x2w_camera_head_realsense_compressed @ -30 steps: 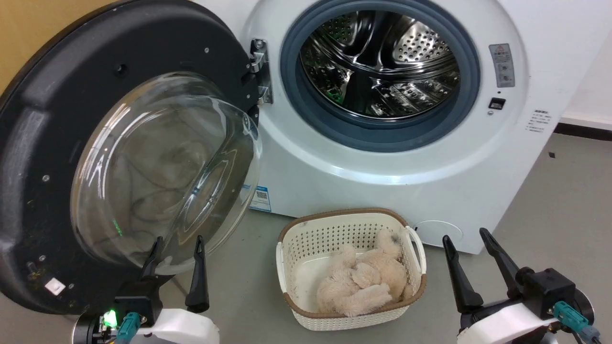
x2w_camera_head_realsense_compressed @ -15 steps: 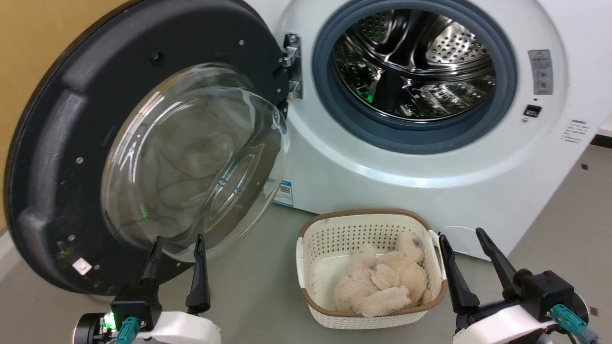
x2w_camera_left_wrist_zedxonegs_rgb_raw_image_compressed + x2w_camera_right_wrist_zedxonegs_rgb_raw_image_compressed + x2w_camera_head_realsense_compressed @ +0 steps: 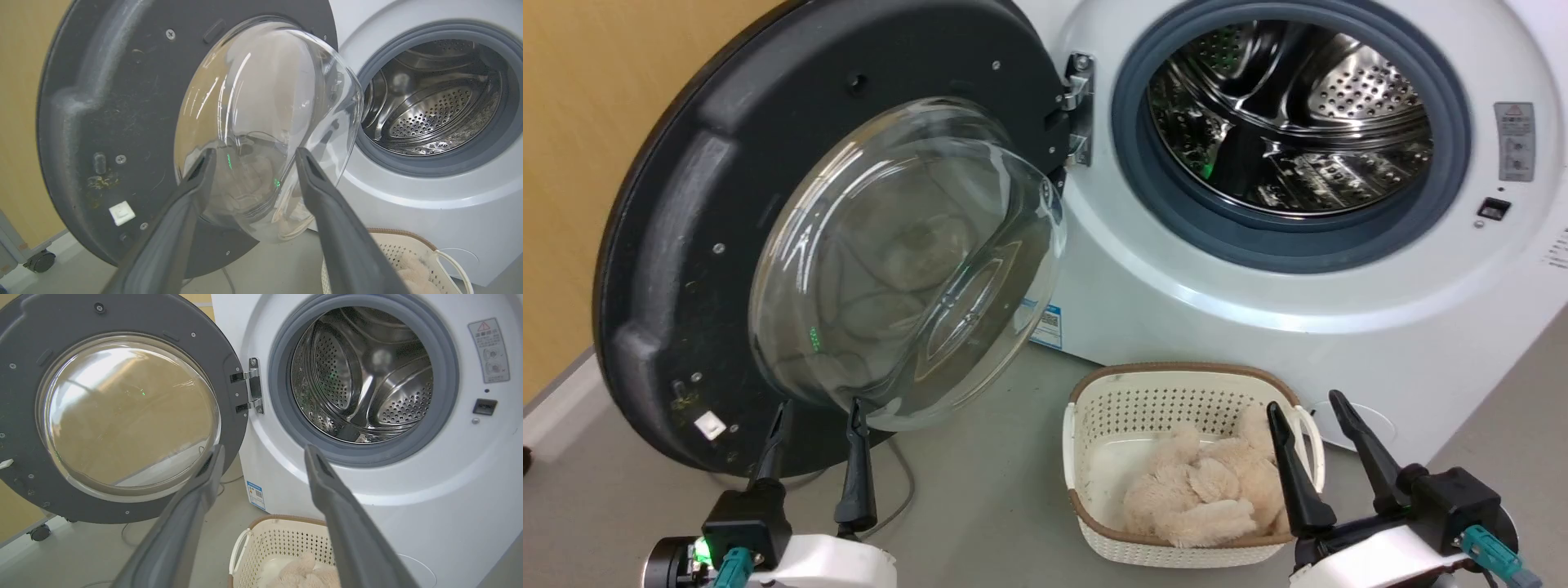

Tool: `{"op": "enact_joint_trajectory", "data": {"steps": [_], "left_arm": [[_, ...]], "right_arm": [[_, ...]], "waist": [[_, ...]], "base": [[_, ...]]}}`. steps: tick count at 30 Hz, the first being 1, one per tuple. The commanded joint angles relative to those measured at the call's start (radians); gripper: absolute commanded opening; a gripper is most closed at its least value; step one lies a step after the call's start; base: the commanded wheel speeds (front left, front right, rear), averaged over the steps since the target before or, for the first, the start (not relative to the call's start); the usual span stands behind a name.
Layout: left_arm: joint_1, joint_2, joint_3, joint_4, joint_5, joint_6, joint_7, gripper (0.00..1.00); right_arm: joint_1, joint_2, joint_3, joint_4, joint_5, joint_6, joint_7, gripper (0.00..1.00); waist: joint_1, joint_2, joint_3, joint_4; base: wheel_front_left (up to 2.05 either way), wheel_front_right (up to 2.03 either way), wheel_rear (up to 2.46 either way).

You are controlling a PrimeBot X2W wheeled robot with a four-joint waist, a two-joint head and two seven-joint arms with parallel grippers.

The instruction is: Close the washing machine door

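**Door and grippers, head view.** The washing machine door (image 3: 670, 245) stands wide open on its hinge (image 3: 1078, 106), left of the washing machine (image 3: 1176, 318) opening, with its glass bowl (image 3: 907, 261) bulging toward me. My left gripper (image 3: 819, 404) hovers low before the door's lower edge, fingers spread and empty. Its tips overlap the bowl's bottom, but I cannot tell if they touch. My right gripper (image 3: 1303, 402), likewise spread and empty, sits by the cream laundry basket (image 3: 1176, 392) holding a plush toy (image 3: 1209, 490), well apart from the door.
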Motion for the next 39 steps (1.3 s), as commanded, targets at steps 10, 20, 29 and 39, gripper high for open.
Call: {"op": "enact_joint_trajectory", "data": {"steps": [10,20,29,39], "left_arm": [[0.026,0.0,0.01,-0.018,-0.02,0.019,-0.029,1.0],[0.036,0.0,0.005,-0.008,-0.041,0.031,-0.05,1.0],[0.048,0.0,0.01,-0.017,-0.053,0.045,-0.069,1.0],[0.05,0.0,0.057,-0.051,-0.086,0.045,-0.083,1.0]], "right_arm": [[-0.029,0.001,0.022,0.012,0.028,0.0,-0.029,1.0],[-0.041,0.001,0.038,0.022,0.046,0.001,-0.05,1.0],[-0.042,0.002,0.053,0.031,0.067,0.001,-0.069,1.0],[-0.048,0.002,0.061,0.033,0.073,0.001,-0.083,1.0]], "waist": [[-0.0001,0.0,0.011,0.05],[-0.0001,0.0,0.018,0.094],[-0.0001,0.0,0.015,0.13],[-0.0001,0.0,0.027,0.161]], "base": [[0.0,0.0,0.0],[0.0,0.0,0.0],[0.0,0.0,0.0],[0.0,0.0,0.0]]}}
